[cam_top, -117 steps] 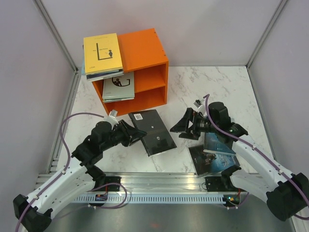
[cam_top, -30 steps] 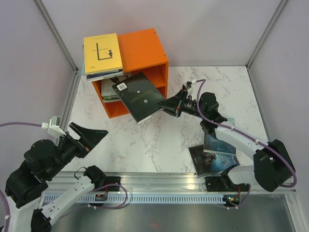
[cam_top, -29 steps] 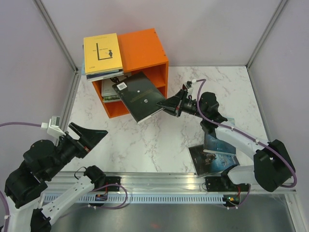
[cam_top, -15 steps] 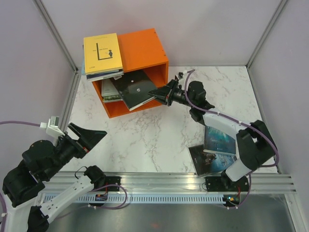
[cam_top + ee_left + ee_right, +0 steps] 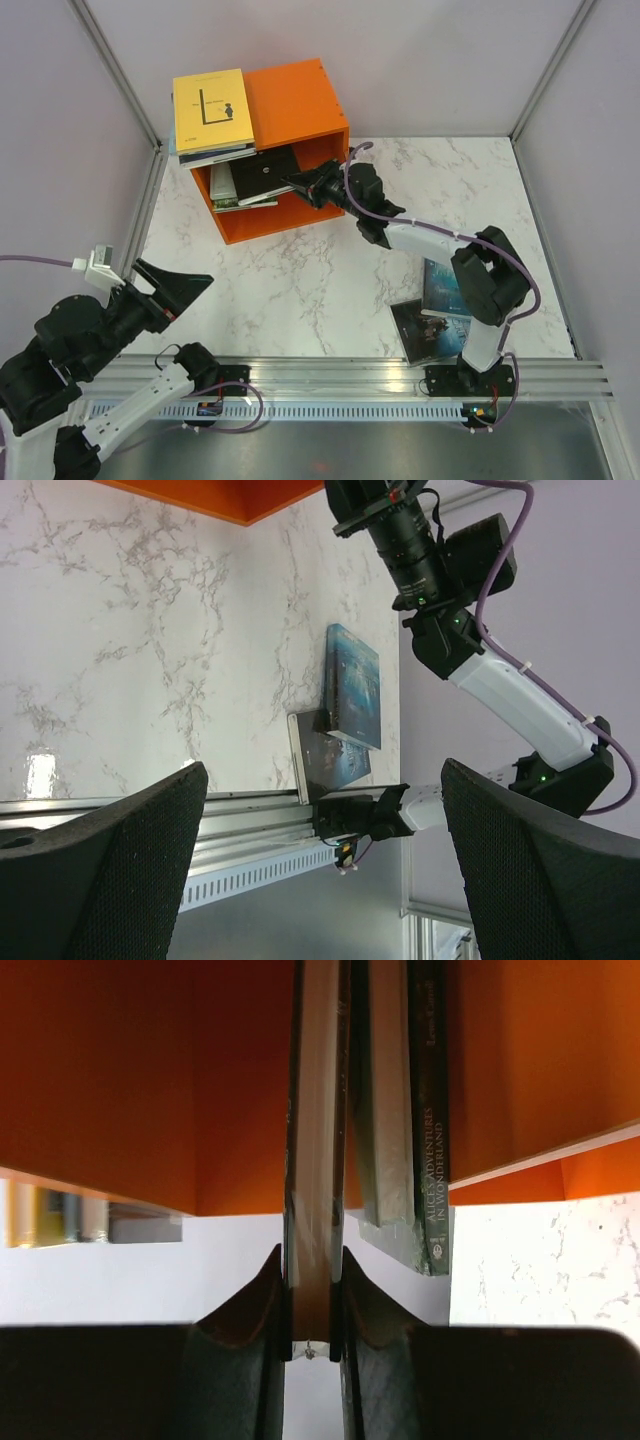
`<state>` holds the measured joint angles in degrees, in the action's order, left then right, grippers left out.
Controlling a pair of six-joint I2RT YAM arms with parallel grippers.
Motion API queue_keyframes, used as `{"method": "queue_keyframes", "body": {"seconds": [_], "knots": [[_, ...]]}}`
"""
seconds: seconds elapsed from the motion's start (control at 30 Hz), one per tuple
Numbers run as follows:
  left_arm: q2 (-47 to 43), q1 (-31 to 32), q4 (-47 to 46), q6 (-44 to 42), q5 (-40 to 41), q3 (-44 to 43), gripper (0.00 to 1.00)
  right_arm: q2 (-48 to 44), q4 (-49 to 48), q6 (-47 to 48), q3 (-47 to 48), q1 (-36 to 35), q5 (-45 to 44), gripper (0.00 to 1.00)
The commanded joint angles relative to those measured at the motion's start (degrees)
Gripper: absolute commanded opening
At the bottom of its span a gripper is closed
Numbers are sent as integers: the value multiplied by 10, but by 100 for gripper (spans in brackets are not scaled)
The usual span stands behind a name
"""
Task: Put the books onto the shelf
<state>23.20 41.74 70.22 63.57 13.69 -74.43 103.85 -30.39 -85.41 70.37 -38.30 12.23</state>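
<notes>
Two books are not yet shelved: a teal-blue book [image 5: 441, 286] and a darker book [image 5: 425, 335] are seen lying flat on the tabletop [image 5: 300, 290], overlapping each other, near the right arm's base and well apart from the shelf [image 5: 295, 100]. A stack topped by the yellow book [image 5: 210, 108] is placed on the shelf's roof, overhanging its left edge, and a few more books are lodged in the upper compartment [image 5: 325, 158], among them a dark-spined book [image 5: 430, 1160]. The task is therefore judged well past halfway.

One black book [image 5: 262, 172] is being delivered. It is pinched narrowly at its near edge by the right fingers [image 5: 255, 1335], as is shown edge-on in the right wrist view. Most of it is already inside the upper compartment, over the books stored there; whether it rests on them or hangs just above cannot be told. It is held flat, cover upward. Its long axis is seen running roughly front to back in the overhead view, into the opening, with the far edge pointed into the compartment and the gripped edge pointed out toward the arm. Release and withdrawal are judged to be what is left for this book.

The left fingers [image 5: 110, 870] are spread wide, hold nothing, and are raised above the tabletop's near left corner.
</notes>
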Motion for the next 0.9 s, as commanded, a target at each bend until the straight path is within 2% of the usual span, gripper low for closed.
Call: {"method": "queue_keyframes", "body": {"seconds": [0.0,0.27,0.43,0.47,0.5,0.57,0.6,0.63,0.67,0.77,0.87], "knots": [[-4,6,35,21,38,-34,100,20,-57,-4,71,-37,-76,0],[-17,24,104,44,69,-89,100,85,-17,-20,136,-74,-156,0],[-34,40,131,61,88,-90,100,123,-3,-16,176,-92,-148,0],[-39,42,133,66,90,-88,100,135,2,-15,182,-96,-138,3],[-41,45,134,67,93,-87,100,141,9,-13,195,-97,-131,19],[-45,50,136,70,97,-84,100,151,12,-13,202,-99,-123,32],[-47,52,136,72,101,-83,100,150,14,-13,199,-99,-101,47],[-47,56,136,71,103,-83,100,147,17,-7,194,-100,-94,52],[-47,58,136,73,107,-82,100,134,25,-4,179,-100,-88,65],[-47,65,132,73,115,-78,100,95,28,5,129,-100,-79,82],[-50,70,123,73,126,-71,100,58,30,10,83,-101,-58,84]]}}
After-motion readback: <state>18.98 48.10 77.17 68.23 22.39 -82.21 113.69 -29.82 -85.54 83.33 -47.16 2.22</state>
